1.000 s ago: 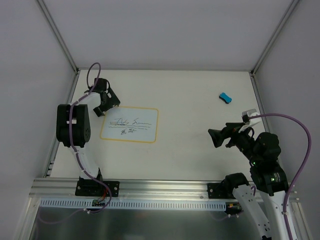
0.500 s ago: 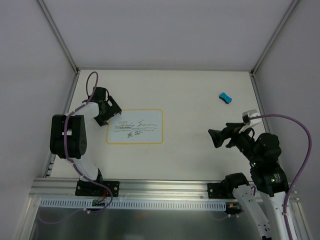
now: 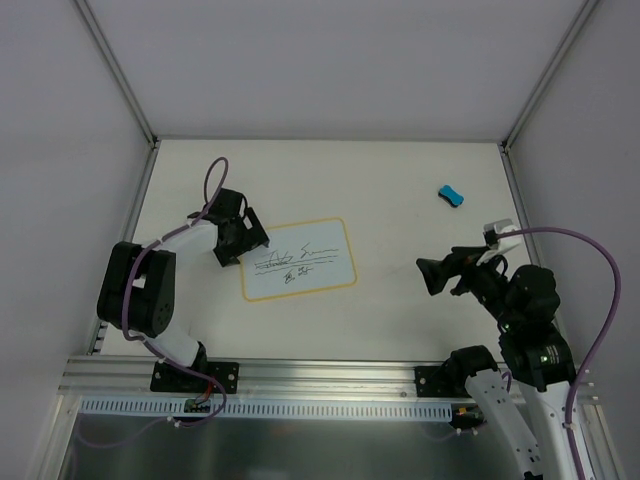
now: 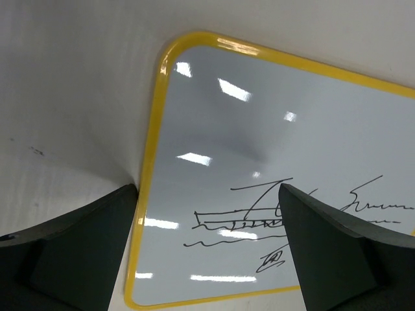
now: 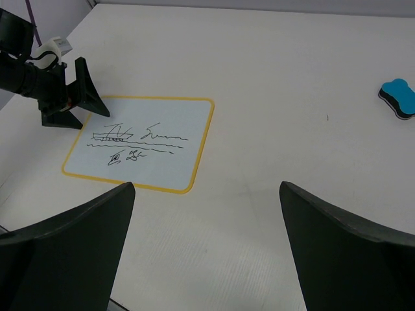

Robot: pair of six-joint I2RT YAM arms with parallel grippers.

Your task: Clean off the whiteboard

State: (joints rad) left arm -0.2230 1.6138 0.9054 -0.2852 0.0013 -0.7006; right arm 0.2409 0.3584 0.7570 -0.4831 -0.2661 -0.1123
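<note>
Two grippers, both spread wide! Left gripper (image 3: 243,243) sits at the left short edge of the whiteboard (image 3: 298,259), one fingertip just outside the yellow rim, the other over the white face, nothing pinched. Board lies flat and skewed, left of the middle of the table (image 3: 380,180), black scribbles showing. Right gripper (image 3: 431,277) hangs near the right edge, empty. Blue eraser (image 3: 450,194) lies by the far right corner.
</note>
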